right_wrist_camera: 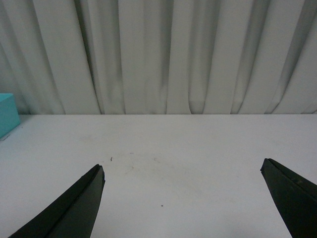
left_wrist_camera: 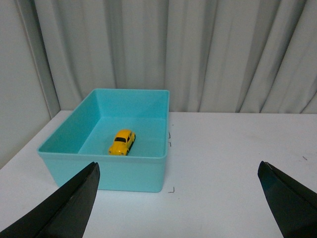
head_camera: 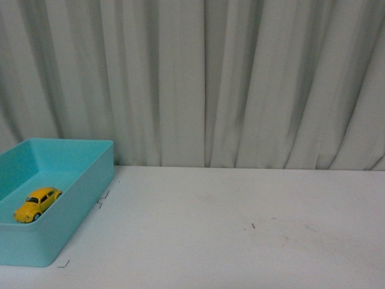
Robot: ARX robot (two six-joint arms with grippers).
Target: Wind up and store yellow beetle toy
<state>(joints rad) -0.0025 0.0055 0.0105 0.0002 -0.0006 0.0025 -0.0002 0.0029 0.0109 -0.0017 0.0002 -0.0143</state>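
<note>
Inside the blue box (left_wrist_camera: 148,173) sits the yellow beetle toy (left_wrist_camera: 122,142), so we think it is put away. We hold our left gripper (left_wrist_camera: 178,198) and right gripper (right_wrist_camera: 181,198) spread wide, pinching nothing, both back from the box

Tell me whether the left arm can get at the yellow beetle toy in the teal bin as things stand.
Probably yes. The left gripper is open and faces the teal bin, whose top is uncovered. The yellow beetle toy sits alone on its floor; only the near wall stands between, so the approach would need to come from above.
</note>
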